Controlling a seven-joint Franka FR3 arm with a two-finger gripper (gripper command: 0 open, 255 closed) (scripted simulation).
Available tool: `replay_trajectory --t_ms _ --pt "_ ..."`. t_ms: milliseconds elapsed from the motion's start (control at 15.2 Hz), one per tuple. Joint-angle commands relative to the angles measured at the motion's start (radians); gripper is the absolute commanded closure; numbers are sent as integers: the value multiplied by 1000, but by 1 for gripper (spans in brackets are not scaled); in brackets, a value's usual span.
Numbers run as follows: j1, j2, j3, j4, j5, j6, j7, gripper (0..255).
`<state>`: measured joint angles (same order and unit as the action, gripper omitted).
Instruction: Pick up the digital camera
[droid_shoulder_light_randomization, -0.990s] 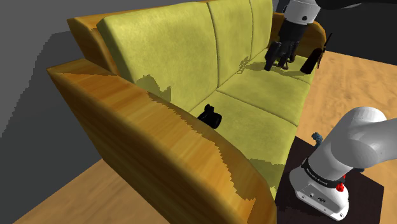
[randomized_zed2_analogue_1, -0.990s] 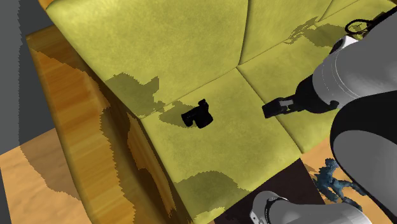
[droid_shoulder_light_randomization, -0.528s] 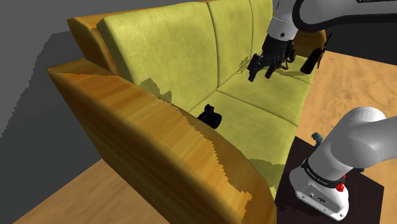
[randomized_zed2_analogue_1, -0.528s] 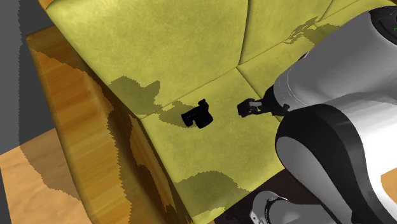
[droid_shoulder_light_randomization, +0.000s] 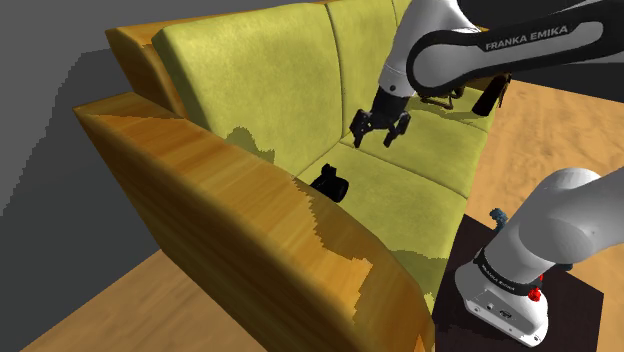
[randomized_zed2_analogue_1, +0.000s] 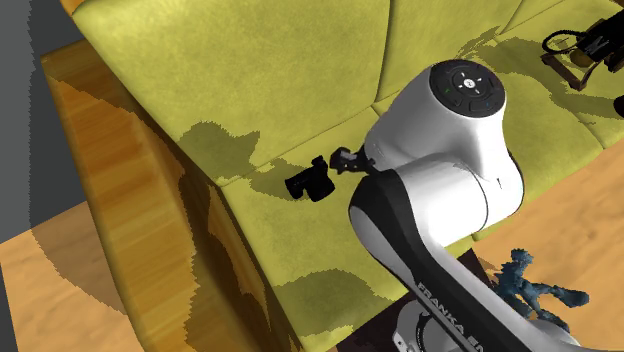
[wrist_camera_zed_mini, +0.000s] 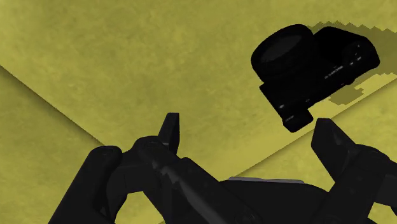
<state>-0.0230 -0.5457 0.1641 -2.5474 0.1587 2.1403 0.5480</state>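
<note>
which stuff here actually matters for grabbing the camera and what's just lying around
For the job:
- black camera on the sofa seat
- end effector, open, close to it

Just lying about:
- dark items at the sofa's far end
- blue figurine

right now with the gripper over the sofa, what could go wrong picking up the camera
1. The camera lies off to one side of the open gripper, not between its fingers; a straight descent might hit or shove it.
2. Its round lens bulges from the body, so a clasp across that part could slip.
</note>
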Motion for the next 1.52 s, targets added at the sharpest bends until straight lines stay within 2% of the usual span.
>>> replay_trajectory --t_ms 0,264,594,1188,1254,1452 --pt "-5 63 38 6 14 70 79 0" --pt "-27 212 106 41 15 206 230 0" --pt "-57 397 170 113 -39 339 424 0" --pt "-60 473 177 75 -65 451 441 0" --pt "-61 474 175 76 -66 451 439 255" --pt "-62 476 175 76 -66 452 437 255"
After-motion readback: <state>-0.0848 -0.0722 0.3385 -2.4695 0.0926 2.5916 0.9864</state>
